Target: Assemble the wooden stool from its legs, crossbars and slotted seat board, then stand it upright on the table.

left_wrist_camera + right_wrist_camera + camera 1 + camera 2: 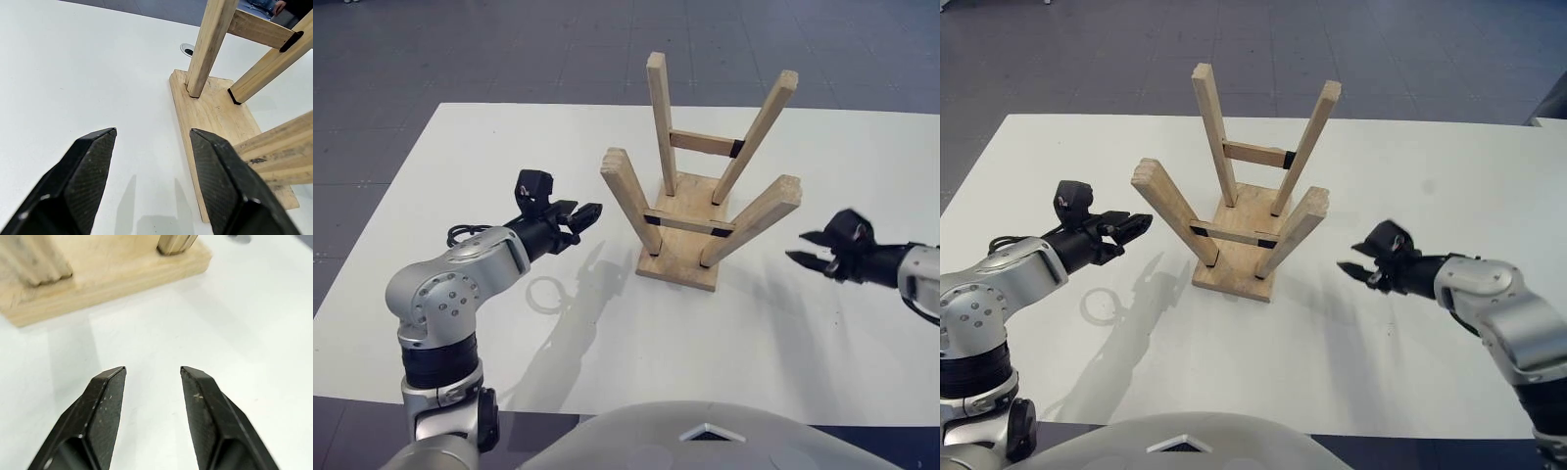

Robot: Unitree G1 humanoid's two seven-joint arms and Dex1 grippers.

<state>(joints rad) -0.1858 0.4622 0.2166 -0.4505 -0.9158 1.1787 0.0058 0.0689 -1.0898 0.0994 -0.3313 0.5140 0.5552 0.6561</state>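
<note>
1. Although the stool [695, 211] looks fully joined, it sits upside down near the middle of the counter [460, 176], with its slotted seat board [671, 259] flat on the surface and its feet in the air
2. All four legs [661, 122] rise from the seat board and splay outward; none lies loose on the counter
3. One of the crossbars [702, 143] bridges the leg pair toward 12 o'clock, and the other [690, 223] bridges the pair toward 6 o'clock; each appears seated at both ends
4. Left gripper [585, 219]: at 9 o'clock of the stool, just beside the nearest leg but not touching it, jaws spread apart with nothing between them
5. Right gripper [797, 246]: at about 4 o'clock of the stool, near the seat board's edge yet apart from it, jaws likewise parted and holding nothing
6. Progress, as a judgement: the joining of legs, crossbars and seat board seems complete, and what is left is to turn the stool over and stand it on its feet; whether every joint is pressed fully home cannot be told
</note>
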